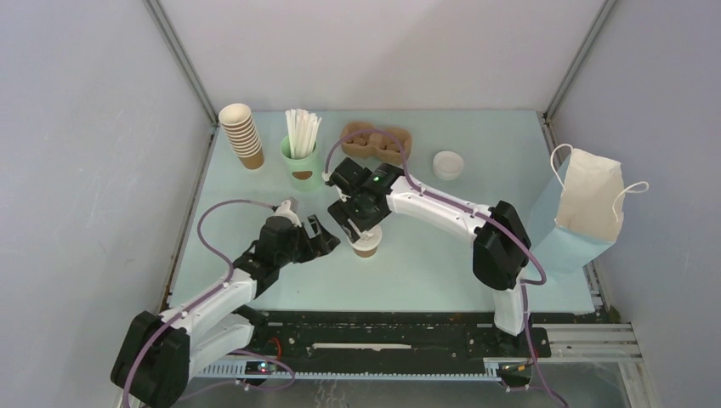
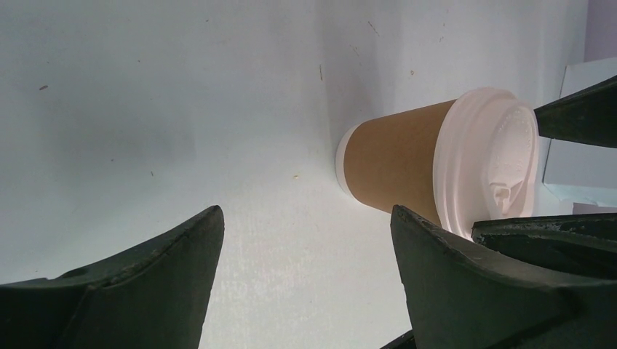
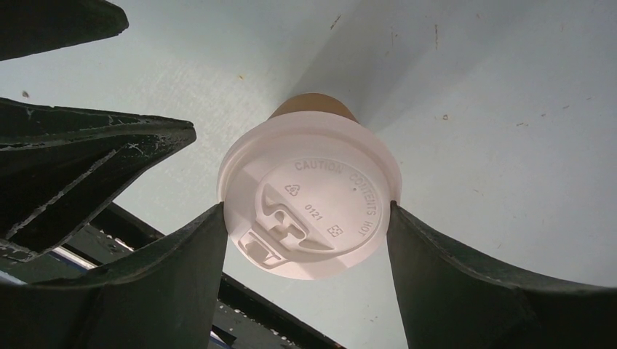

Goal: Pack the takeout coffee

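The arm bases sit at 7 and 5 o'clock of the overhead view, at the near edge of the pale table [image 1: 442,272]. The takeout coffee [image 1: 366,247] stands upright just below the middle, with the right gripper [image 1: 361,228] over it from 12 o'clock and the left gripper [image 1: 323,236] just beside it at 9 o'clock. A stack of brown cups [image 1: 241,134] stands at 11 o'clock, a pulp carrier [image 1: 374,143] at 12 and a paper bag [image 1: 587,200] at 3. Seen from the left wrist, the left gripper [image 2: 305,218] is spread wide with only bare table between its jaws. The takeout coffee [image 2: 396,156] lies at 2 o'clock, beyond the right-hand finger, and the other arm's fingers [image 2: 575,116] press its white lid [image 2: 487,160]. From the right wrist, the right gripper [image 3: 305,211] is closed on the white lid [image 3: 313,196], both fingertips touching the rim at 3 and 9 o'clock. The left arm's fingers [image 3: 87,160] show at 10 o'clock.
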You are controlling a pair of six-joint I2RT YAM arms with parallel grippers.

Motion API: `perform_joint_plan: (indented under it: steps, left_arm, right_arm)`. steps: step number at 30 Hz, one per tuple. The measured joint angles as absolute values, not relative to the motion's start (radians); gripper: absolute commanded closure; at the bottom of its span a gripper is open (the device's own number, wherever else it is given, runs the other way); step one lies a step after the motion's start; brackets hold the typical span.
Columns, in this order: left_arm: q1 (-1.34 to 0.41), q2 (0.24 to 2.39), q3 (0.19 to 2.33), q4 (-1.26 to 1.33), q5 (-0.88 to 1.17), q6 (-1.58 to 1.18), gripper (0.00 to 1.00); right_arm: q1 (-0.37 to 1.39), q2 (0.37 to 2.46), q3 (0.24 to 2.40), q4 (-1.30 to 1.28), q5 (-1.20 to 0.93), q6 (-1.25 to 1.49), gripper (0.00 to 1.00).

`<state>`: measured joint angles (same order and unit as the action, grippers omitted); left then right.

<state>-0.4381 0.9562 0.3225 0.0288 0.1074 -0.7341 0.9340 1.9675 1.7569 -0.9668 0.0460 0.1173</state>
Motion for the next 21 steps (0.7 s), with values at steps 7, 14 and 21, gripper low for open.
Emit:
perform_joint_plan:
  steps: [7, 14, 21]
  left_arm:
    - [-0.438, 0.953, 0.323, 0.032, 0.108, -0.734, 0.11]
    - [-0.437, 0.953, 0.319, 0.043, 0.111, -0.734, 0.11]
    - [-0.435, 0.953, 0.3, 0.043, 0.115, -0.734, 0.1]
  right_arm:
    - [0.932, 1.967, 1.763, -0.973, 0.047, 0.117, 0.19]
    - [0.93, 1.968, 1.789, -0.995, 0.047, 0.117, 0.18]
    - [0.919, 1.975, 1.811, -1.007, 0.04, 0.113, 0.17]
